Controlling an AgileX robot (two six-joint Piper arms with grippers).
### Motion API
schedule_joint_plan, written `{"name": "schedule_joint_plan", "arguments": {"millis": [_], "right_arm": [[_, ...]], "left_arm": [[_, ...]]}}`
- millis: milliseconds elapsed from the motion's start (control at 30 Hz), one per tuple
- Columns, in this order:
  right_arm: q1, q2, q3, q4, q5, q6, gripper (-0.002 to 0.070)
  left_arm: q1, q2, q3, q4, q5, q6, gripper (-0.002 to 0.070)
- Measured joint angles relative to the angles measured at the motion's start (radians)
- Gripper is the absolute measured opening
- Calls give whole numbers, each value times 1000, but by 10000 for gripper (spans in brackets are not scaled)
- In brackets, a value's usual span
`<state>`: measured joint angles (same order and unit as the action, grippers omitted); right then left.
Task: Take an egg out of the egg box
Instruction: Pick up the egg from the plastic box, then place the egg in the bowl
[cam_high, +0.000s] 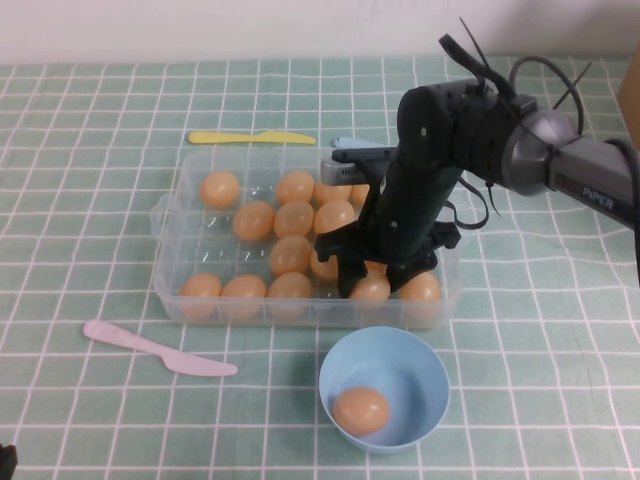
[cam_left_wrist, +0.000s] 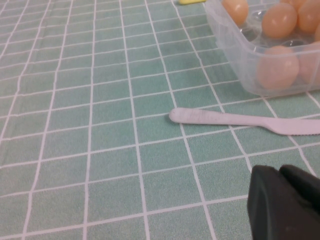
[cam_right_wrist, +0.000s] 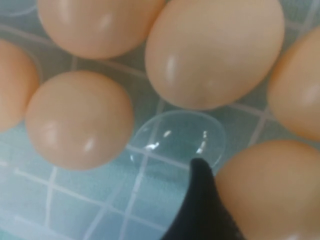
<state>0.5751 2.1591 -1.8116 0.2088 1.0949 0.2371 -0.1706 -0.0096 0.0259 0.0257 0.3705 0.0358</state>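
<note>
We see the right gripper (cam_high: 373, 275) down inside the large clear plastic egg box (cam_high: 172, 280), at its near right corner, fingers apart and straddling a small smooth orange-tan egg (cam_high: 371, 289) in the near row. We judge that it is not clamped yet. The right wrist view shows one dark fingertip (cam_right_wrist: 202, 200) pressed close beside an egg, with an empty dimpled seat (cam_right_wrist: 177, 137) just next to it and more eggs crowding all round. Main risk, in our judgement: the eggs sit tight together, so a finger could land on a neighbour and shove or crack it, or the smooth shell could slip out on closing and roll into the free seat. Squeezing too hard could break it; lifting off-centre could drop it back in the tray. The thin box wall lies near the fingers, so a snag could drag the whole tray. A round light-blue bowl (cam_high: 432, 372) sits just near of the box, one egg already inside. A pink plastic knife (cam_high: 155, 347) lies near left, and a yellow plastic knife (cam_high: 250, 137) lies far of the box. The left gripper (cam_left_wrist: 287, 202) is parked low over the green checked tablecloth (cam_left_wrist: 100, 150), well left; its fingers are together, holding nothing.
</note>
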Motion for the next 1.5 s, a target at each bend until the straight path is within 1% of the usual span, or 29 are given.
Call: {"name": "schedule_joint_plan", "arguments": {"millis": [133,267,400,567,667,833,1067,1300,1500], "right_arm": [[0,2,-24,-11,26,0,428],[0,5,-58,-20,102,0,427],[0,-19,-87,-39,120,0,426],[0,-133,-88,-77,128,0,426],[19,-218,-75,-121,130,0,426],[80,-382,74,-169,122,0,426],[164,-577,391,-179,-32,0,423],[176,-602,566,-147,-122,0,423],[178,-602,610,-143,-171,0,423]], "left_arm": [[0,0,0,0,0,0,-3],[0,0,0,0,0,0,-3],[0,0,0,0,0,0,-3],[0,0,0,0,0,0,-3],[0,0,0,0,0,0,-3],[0,0,0,0,0,0,-3],[0,0,0,0,0,0,-3],[0,0,0,0,0,0,-3],[0,0,0,0,0,0,-3]]}}
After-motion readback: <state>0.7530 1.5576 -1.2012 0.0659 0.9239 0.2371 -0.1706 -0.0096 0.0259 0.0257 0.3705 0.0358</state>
